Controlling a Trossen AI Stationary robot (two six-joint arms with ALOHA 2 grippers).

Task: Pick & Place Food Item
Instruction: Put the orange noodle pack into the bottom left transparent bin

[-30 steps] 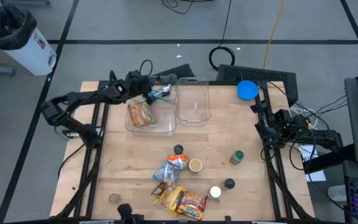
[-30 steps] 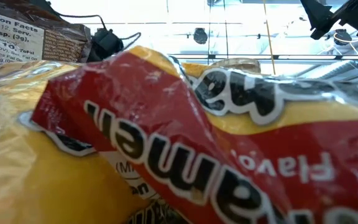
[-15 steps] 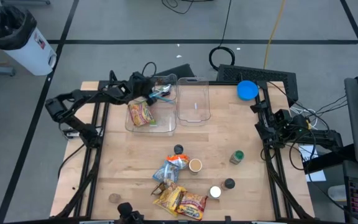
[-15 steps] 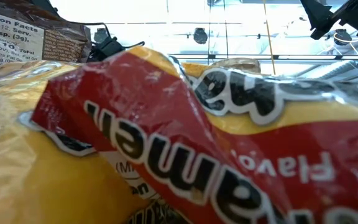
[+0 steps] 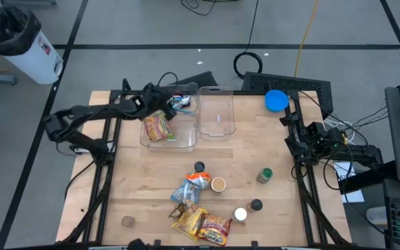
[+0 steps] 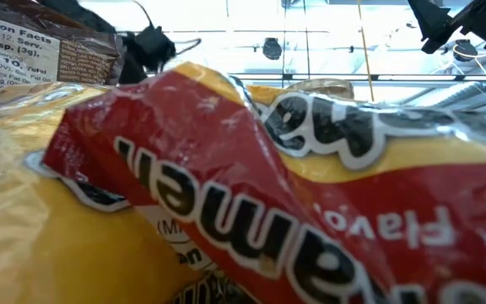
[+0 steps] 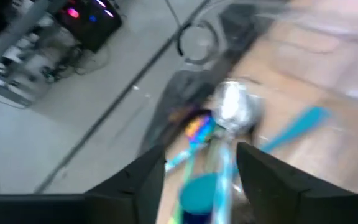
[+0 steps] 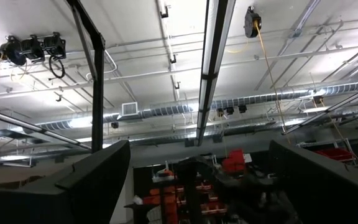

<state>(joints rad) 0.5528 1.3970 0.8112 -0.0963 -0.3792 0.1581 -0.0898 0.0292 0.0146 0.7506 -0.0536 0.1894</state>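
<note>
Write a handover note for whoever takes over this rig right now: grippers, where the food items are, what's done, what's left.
Left gripper: fingers open, over the left clear bin, nothing held.
Right gripper: fingers open, parked at the table's right edge, pointing at the ceiling.
Done: one snack packet and some blue-and-silver cutlery lie in the left clear bin.
The right clear bin holds nothing.
Left: ramen packets, a blue bag, small cups and jars on the table's near half.
</note>
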